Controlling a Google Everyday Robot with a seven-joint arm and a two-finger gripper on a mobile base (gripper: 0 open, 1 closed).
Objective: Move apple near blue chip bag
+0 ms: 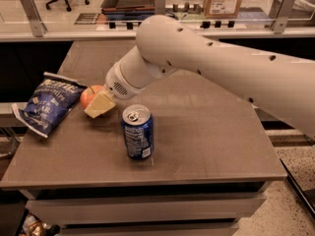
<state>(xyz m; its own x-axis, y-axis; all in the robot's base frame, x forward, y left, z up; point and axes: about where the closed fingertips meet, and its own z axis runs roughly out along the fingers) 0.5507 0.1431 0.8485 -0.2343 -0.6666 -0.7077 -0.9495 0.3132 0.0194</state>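
At the left edge of the surface the blue chip bag lies crumpled, its lower left corner hanging past the edge. Just right of it, near but apart, the apple is in the gripper, whose fingers are opening around it. Only one tan finger shows, across the apple's front; the other is hidden behind the fruit, which is itself half covered. Whether the apple touches the surface cannot be told. Right of the gripper and lower in the frame, a blue soda can stands upright. The white arm slants down from the right edge, bends at a bulky joint above centre and angles lower left to the wrist; its base is cut off.
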